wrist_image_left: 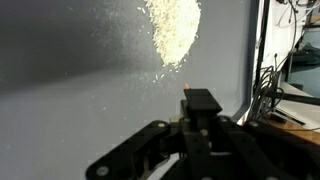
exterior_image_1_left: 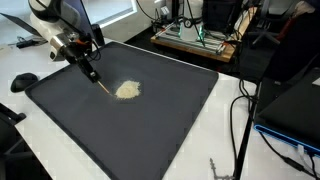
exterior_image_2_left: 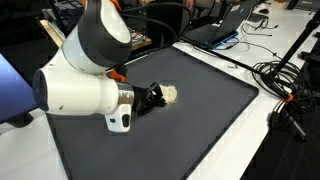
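Note:
A small heap of pale grains (exterior_image_1_left: 128,90) lies on a dark mat (exterior_image_1_left: 170,120), near its middle. My gripper (exterior_image_1_left: 92,74) hangs just left of the heap, shut on a thin orange-tipped stick (exterior_image_1_left: 103,88) that slants down toward the grains. In the wrist view the closed fingers (wrist_image_left: 200,102) fill the lower middle. The stick's orange tip (wrist_image_left: 187,88) shows just past them, short of the heap (wrist_image_left: 172,30), with scattered grains around it. In an exterior view the black gripper shows beyond the white arm (exterior_image_2_left: 85,85), next to the heap (exterior_image_2_left: 168,95).
The mat lies on a white table (exterior_image_1_left: 230,140). Black cables (exterior_image_1_left: 240,110) trail along one side of the table. A laptop (exterior_image_2_left: 225,28) and electronics clutter stand beyond the mat's far edge. A tripod leg and more cables (exterior_image_2_left: 290,90) lie near a corner.

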